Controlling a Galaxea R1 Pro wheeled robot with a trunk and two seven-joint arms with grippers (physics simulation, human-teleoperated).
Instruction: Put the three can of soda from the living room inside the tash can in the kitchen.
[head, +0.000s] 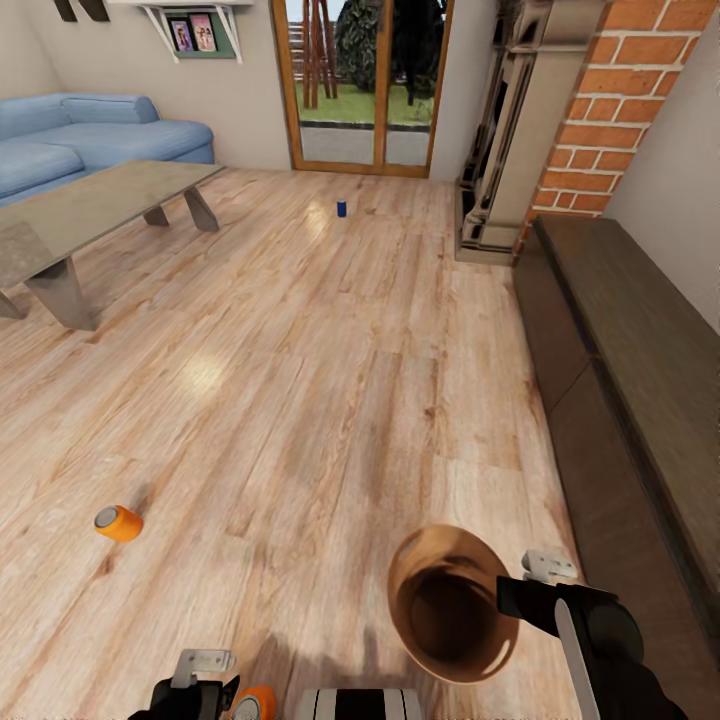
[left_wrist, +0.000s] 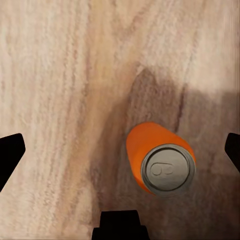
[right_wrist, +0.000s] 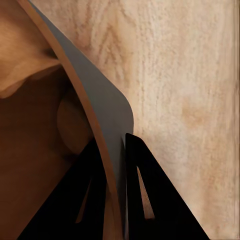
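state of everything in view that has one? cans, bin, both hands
Bin: held up off the floor by its rim, tilted, nothing inside.
Right hand: shut on the bin's wall.
Left hand: open, above a can.
Near orange can: upright on the floor, not gripped.
Far orange can: upright on the floor.
Blue can: upright, near the glass doors.

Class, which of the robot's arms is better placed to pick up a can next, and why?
Left. Its open gripper hangs over an orange can standing on the floor, while the right gripper is clamped on the bin's rim.
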